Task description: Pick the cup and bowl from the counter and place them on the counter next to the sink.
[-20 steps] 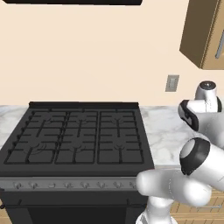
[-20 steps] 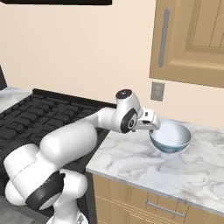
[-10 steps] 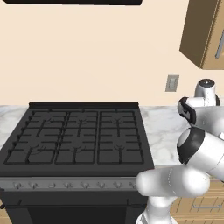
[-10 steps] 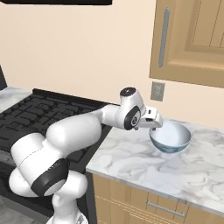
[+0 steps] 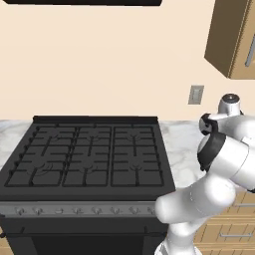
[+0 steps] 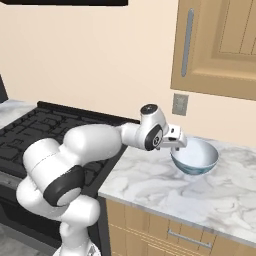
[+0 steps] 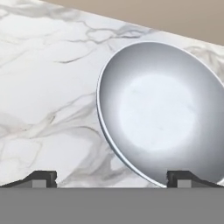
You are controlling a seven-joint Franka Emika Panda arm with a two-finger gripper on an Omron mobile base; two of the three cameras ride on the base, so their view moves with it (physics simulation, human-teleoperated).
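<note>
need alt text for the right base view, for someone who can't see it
A white robot arm reaches from the lower left across a marble counter, its open gripper at the near rim of a pale blue-grey bowl. A black gas stove sits to the left, with a wooden wall cabinet and a wall outlet above the bowl.

Hand view close above bowl [image 7: 159, 113]

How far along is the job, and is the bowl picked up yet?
Nothing looks done yet. The bowl sits on the counter right of the stove. The gripper is open at its near rim, one of the fingers over that rim. Grasping, carrying and the cup remain.
</note>
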